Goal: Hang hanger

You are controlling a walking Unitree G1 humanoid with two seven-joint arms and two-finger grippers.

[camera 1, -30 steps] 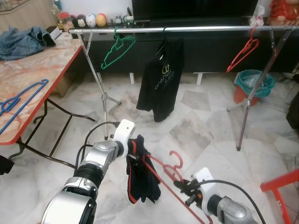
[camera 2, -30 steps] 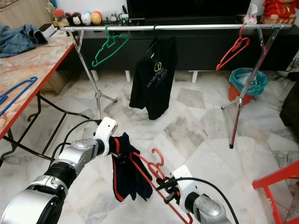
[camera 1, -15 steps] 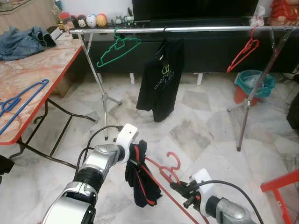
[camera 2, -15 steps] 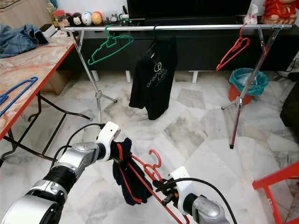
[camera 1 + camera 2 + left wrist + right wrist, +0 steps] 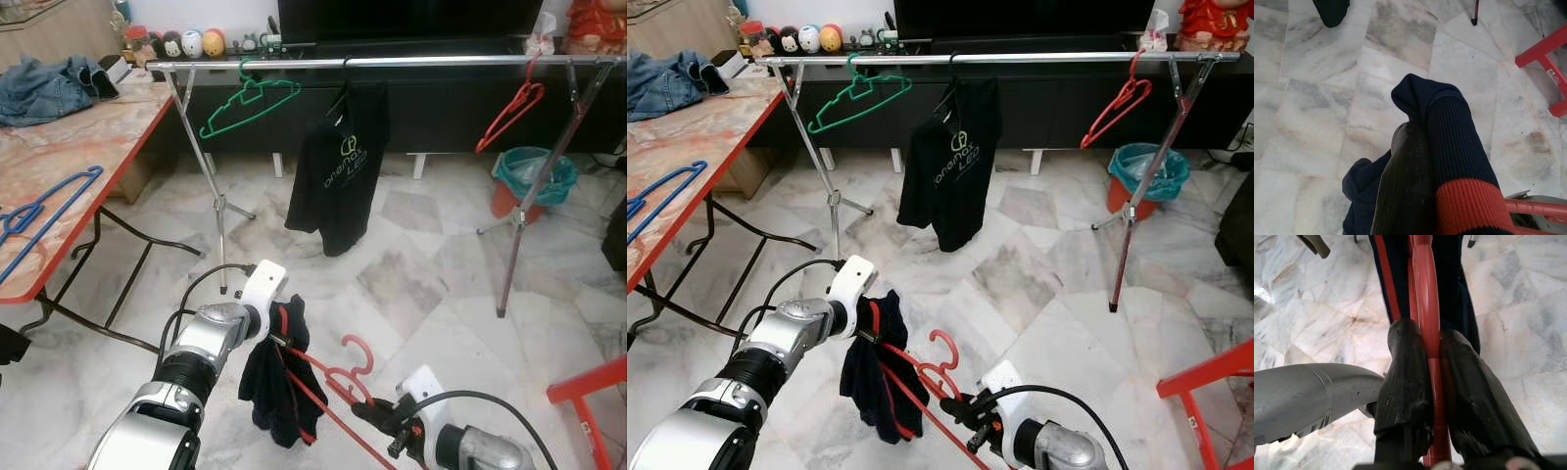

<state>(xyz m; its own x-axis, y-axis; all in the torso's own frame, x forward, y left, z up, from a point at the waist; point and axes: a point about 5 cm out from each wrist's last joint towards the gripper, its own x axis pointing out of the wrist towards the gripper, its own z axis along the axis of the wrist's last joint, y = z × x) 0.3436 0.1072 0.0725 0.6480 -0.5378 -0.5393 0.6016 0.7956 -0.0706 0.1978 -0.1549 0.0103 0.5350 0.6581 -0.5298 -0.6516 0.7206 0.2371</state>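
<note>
Starting at my far left, a marble-topped table with a red edge carries a blue hanger and a heap of denim. Next comes my left gripper, low in front of me above the marble floor; its fingers are buried in a dark navy garment with a red band, and in the left wrist view one black finger lies pressed against that knitted cloth, so I take it as clamped on the garment, though the fingertips are hidden. The garment hangs limp from my left gripper, and the red hanger slants from there down toward my right, its hook curling upward between them. My right gripper sits low and near; the right wrist view shows its two black fingers pinched tight on the hanger's red bar. Beyond, a metal clothes rail spans the room, holding a green hanger, a black T-shirt, and another red hanger toward the right end.
</note>
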